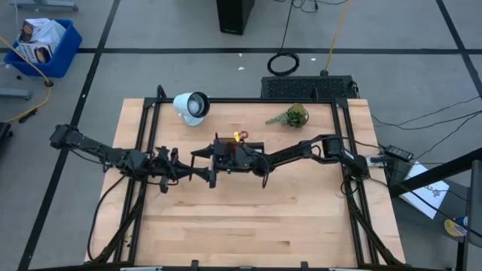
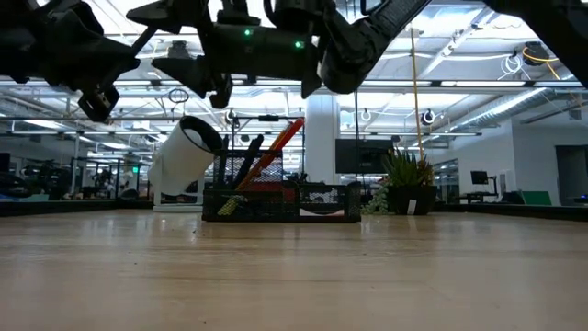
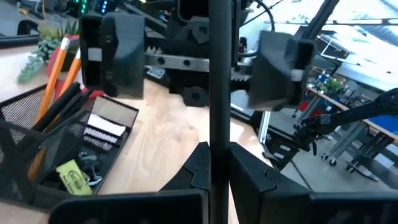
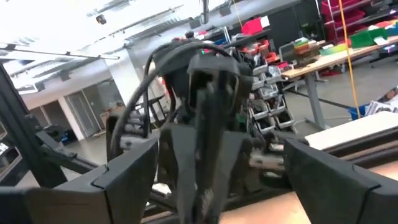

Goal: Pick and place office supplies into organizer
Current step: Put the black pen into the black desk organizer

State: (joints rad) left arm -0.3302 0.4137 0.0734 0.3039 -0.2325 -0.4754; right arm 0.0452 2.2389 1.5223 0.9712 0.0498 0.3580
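A thin black pen (image 3: 219, 74) stands upright in my left gripper (image 3: 214, 158), which is shut on it above the table's middle (image 1: 208, 172). My right gripper (image 4: 230, 177) reaches in from the table's right and faces the left one, open. Its two fingers (image 3: 118, 56) stand apart on either side of the pen's line, a little beyond it, touching nothing. The black mesh organizer (image 1: 235, 148) rests on the table just to the far side of both grippers. It holds orange pencils (image 3: 53, 87), red-handled scissors (image 2: 276, 147) and a small yellow piece (image 3: 73, 176). My left gripper pinches the pen's shaft (image 3: 219, 134) between its two fingers. The fingers lie level, come from the table's left, and cross the pen. The pen stands about upright, clear of the table, with a long stretch above the fingers.
A white round lamp (image 1: 192, 105) and a small green plant (image 1: 292, 116) stand at the back of the table. A black mesh panel (image 1: 309, 86) sits behind the far edge. Black frame rails (image 1: 147, 150) run along both sides. Bare wood (image 1: 248, 226) lies toward the near edge.
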